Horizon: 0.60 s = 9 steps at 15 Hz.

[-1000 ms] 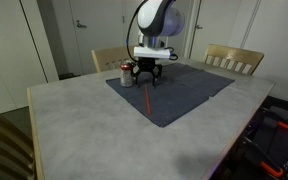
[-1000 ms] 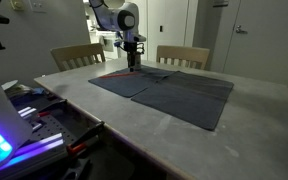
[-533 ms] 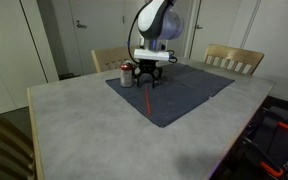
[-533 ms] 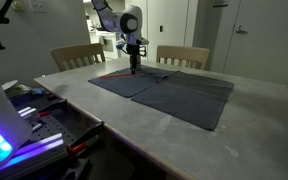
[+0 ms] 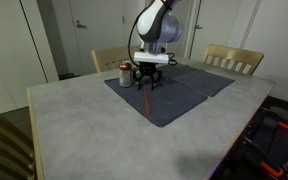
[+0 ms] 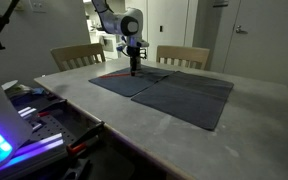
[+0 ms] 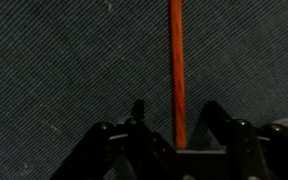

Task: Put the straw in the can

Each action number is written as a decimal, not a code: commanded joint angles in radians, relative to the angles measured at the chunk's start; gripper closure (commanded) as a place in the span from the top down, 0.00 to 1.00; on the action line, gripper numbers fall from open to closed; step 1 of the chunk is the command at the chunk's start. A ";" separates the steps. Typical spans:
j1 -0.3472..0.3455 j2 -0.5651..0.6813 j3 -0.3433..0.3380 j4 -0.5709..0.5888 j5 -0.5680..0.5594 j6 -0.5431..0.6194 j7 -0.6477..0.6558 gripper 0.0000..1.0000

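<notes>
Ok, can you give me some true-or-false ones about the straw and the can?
1. The straw lies on the dark cloth. True.
2. The straw is in the can. False: it lies flat on the cloth.
3. The gripper is open, with a finger on each side of the straw. True.
4. The can is green. False: it is silver with a red top.

Between the spread jaws of the black gripper [image 7: 174,106] lies only the thin red-orange straw [image 7: 176,55]; the dark blue cloth [image 7: 64,60] ahead of them is bare; a small silver can with a red top [image 5: 125,73] stands close beside them.
</notes>
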<state>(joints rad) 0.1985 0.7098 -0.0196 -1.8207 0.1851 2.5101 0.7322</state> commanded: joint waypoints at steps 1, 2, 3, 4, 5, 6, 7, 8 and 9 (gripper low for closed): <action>-0.003 0.017 0.008 0.010 0.014 -0.001 -0.001 0.71; -0.001 0.017 0.008 0.007 0.014 0.001 0.000 0.70; 0.001 0.017 0.008 0.004 0.013 0.003 0.001 0.72; 0.003 0.016 0.009 0.002 0.013 0.004 0.001 0.68; 0.004 0.017 0.009 -0.001 0.012 0.007 0.002 0.62; 0.006 0.017 0.008 -0.002 0.012 0.007 0.003 0.54; 0.006 0.015 0.009 -0.004 0.012 0.007 0.003 0.43; 0.007 0.013 0.009 -0.008 0.012 0.009 0.004 0.31; 0.008 0.012 0.010 -0.011 0.013 0.013 0.003 0.24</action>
<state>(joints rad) 0.2022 0.7062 -0.0172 -1.8204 0.1850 2.5095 0.7324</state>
